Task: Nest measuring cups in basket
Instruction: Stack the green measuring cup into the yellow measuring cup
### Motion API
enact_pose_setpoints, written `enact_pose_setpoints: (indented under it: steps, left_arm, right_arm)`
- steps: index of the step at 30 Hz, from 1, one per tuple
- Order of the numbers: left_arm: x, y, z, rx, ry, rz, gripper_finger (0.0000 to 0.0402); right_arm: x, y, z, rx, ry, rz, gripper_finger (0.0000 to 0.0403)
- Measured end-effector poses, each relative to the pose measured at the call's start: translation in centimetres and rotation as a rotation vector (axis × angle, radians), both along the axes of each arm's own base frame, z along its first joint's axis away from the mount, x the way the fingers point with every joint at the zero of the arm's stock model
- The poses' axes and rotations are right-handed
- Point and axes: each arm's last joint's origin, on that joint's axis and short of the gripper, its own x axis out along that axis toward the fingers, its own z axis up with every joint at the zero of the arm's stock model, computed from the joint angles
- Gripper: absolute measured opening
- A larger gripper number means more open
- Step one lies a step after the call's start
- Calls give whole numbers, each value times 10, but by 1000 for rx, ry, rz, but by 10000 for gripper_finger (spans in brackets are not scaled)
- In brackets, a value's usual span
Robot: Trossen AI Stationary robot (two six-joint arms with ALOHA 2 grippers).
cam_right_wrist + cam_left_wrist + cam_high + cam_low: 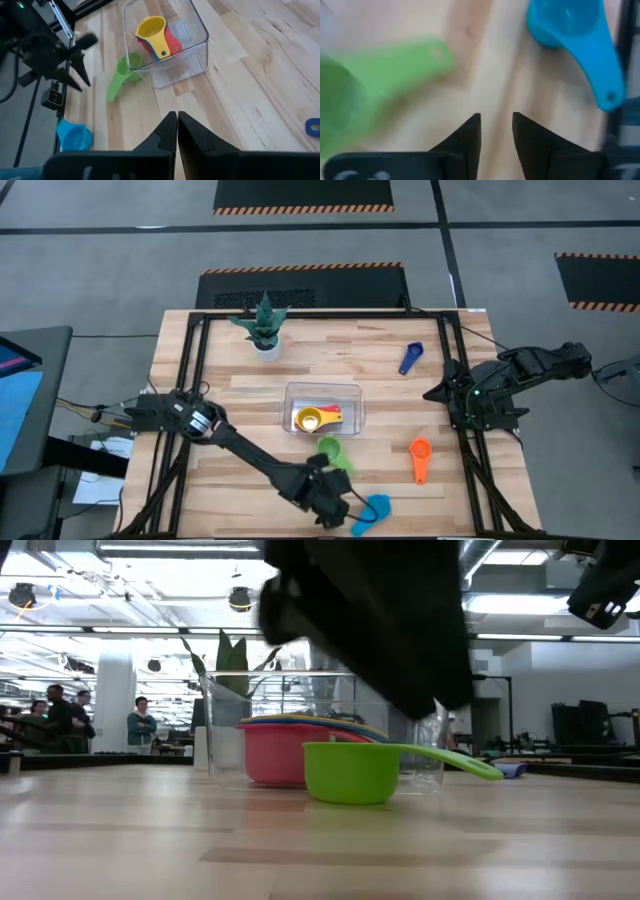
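Left claw (345,502) beside green cup (335,453)

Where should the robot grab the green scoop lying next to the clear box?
Probably by its flat handle. The green plastic measuring cup sits upright on the wooden table, its bowl beside the clear plastic basket, so that side is crowded. The handle points away into open space, toward the left gripper, which could come down from above and pinch its edges.
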Motion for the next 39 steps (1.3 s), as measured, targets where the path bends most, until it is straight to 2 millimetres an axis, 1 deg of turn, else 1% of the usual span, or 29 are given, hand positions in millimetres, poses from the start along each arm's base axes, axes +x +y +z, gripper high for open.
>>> enact_pose_setpoints:
  steps: [4, 6, 8, 14, 19, 23, 25, 27, 31, 35, 39]
  left_arm:
    - [1, 15, 16, 242, 44, -111, 74]
    - [-3, 20, 16, 315, 104, -167, 70]
    - [-6, 23, 15, 348, 159, -212, 69]
    - [-7, 30, 13, 304, 234, -242, 81]
    - [-3, 38, 13, 333, 242, -273, 107]
    - [-1, 44, 13, 336, 254, -261, 128]
    - [0, 47, 11, 344, 264, -267, 137]
    - [1, 48, 4, 351, 290, -283, 143]
    - [4, 48, -6, 315, 314, -299, 147]
    - [5, 50, -6, 347, 306, -287, 148]
    - [8, 57, -5, 403, 292, -252, 148]
  right_arm:
    - [-1, 0, -1, -3, 11, 0, 40]
    - [-1, 0, -1, -4, 15, 0, 40]
    - [-1, 0, -1, -4, 15, 0, 40]
    - [-1, 0, -1, -5, 15, 1, 40]
    - [-1, 0, -1, -5, 15, 0, 40]
    - [-1, 0, -1, -5, 15, 0, 40]
    - [-1, 0, -1, -5, 14, -1, 40]
    - [-1, 0, -1, -6, 15, -1, 40]
    - [-1, 0, -1, -7, 17, -2, 40]
    - [-1, -1, -2, -10, 25, -2, 40]
    - [-2, -1, -2, -10, 26, -2, 40]
